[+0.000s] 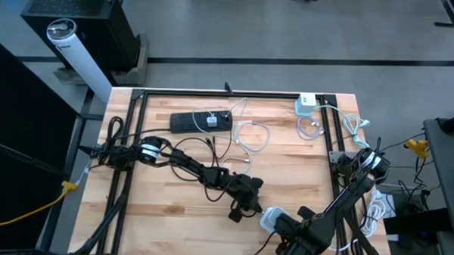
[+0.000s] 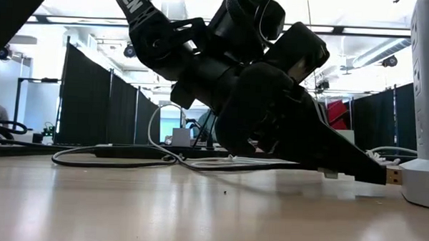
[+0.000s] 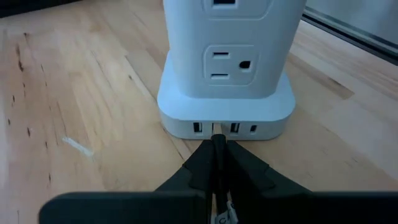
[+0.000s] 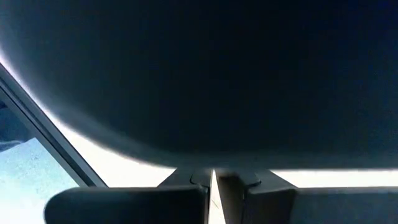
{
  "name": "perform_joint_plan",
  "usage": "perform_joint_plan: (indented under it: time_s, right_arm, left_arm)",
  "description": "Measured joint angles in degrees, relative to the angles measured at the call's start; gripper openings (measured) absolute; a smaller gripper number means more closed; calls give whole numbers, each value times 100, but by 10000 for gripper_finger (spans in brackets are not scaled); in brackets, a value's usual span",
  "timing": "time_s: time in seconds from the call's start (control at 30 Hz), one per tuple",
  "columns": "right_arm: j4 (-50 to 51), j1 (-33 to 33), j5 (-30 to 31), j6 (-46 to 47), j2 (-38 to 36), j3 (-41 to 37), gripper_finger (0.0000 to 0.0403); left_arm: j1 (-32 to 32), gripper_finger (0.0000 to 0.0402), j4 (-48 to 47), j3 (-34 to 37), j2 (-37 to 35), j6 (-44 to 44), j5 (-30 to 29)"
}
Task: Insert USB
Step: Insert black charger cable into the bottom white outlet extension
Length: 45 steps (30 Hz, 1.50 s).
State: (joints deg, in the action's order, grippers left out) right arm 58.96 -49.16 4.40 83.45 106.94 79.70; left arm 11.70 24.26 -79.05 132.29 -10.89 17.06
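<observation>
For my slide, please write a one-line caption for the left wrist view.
Left gripper, shut on a USB plug, lines it up with the USB ports at the base of a white power tower.

The room is bright, with light coming from lamps on the ceiling. In the low view the dark arm looks almost black against that glow, and the wooden table up close is soft and blurry with a pale shine. The left wrist view is clear and evenly lit. The right wrist view is mostly black, with a white glare along its lower part.
</observation>
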Motion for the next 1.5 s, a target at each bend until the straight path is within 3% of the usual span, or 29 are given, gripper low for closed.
perform_joint_plan:
  time_s: [0.6,0.87,1.27,1.4,1.5]
  right_arm:
    - [-98,301,10,-607,-2,2,0]
    - [-137,302,30,-351,-10,4,0]
    - [-288,-197,179,580,-9,-225,0]
    - [-643,-337,549,859,-15,-438,0]
    - [-808,-459,1194,1195,-3,-599,0]
  left_arm:
    - [90,20,341,0,52,-192,-114]
    - [129,20,948,-55,422,413,13]
    - [131,20,1064,-81,430,682,20]
    - [131,20,1064,-81,430,696,21]
    - [131,20,1064,-81,430,710,21]
